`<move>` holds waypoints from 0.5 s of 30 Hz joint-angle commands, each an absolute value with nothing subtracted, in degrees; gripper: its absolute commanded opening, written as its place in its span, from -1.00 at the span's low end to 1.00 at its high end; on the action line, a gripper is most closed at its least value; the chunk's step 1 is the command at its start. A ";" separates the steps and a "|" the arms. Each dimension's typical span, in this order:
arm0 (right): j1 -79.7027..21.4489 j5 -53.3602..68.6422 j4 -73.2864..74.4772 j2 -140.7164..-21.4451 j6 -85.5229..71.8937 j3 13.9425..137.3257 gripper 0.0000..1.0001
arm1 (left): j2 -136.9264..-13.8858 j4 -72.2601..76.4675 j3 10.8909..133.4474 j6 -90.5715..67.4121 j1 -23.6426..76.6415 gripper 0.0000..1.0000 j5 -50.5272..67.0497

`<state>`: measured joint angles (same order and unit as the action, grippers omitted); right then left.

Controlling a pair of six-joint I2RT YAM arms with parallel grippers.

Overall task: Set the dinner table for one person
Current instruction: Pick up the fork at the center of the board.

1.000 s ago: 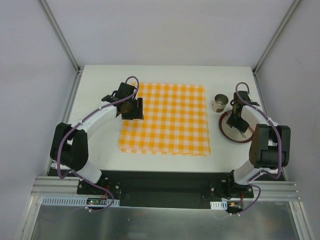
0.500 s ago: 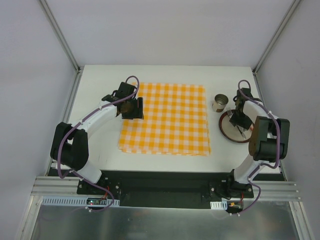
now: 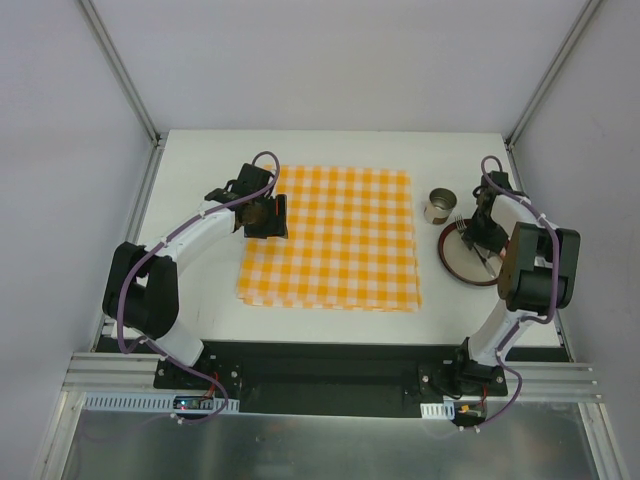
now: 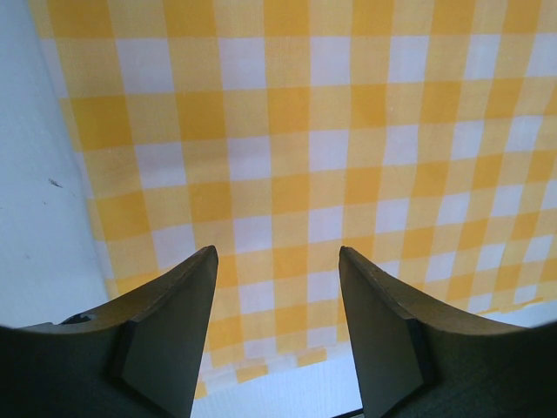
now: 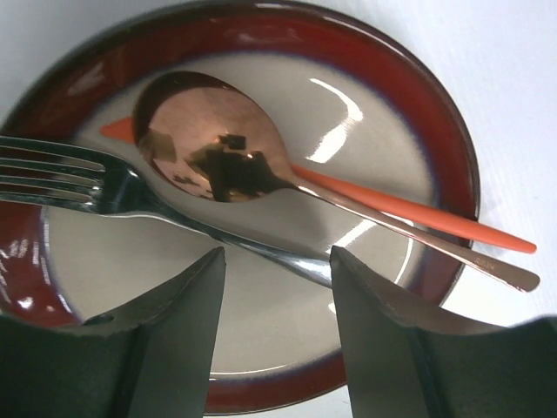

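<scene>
My right end effector (image 5: 274, 261) is spread wide with nothing in it, over a fork (image 5: 104, 187) and a spoon (image 5: 209, 148) that lie in a red-rimmed plate (image 5: 435, 148); my left end effector (image 4: 277, 261) is spread wide too, holding nothing, over the orange checked cloth (image 4: 331, 131); the big white counter (image 3: 330, 150) lies under it all, with the plate near its right edge.
</scene>
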<state>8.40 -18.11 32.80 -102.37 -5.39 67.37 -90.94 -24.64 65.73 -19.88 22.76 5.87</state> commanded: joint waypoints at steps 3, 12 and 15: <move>8.53 -13.19 34.01 -106.43 -2.73 69.96 0.10 | -90.00 -24.52 67.24 -18.72 21.97 0.16 6.68; 8.70 -11.25 34.63 -108.46 -2.37 71.46 -0.16 | -89.30 -24.52 67.15 -18.72 21.88 0.16 6.68; 8.70 -10.72 34.72 -108.02 -2.63 70.76 -0.45 | -89.12 -24.43 67.06 -18.81 21.88 0.16 6.77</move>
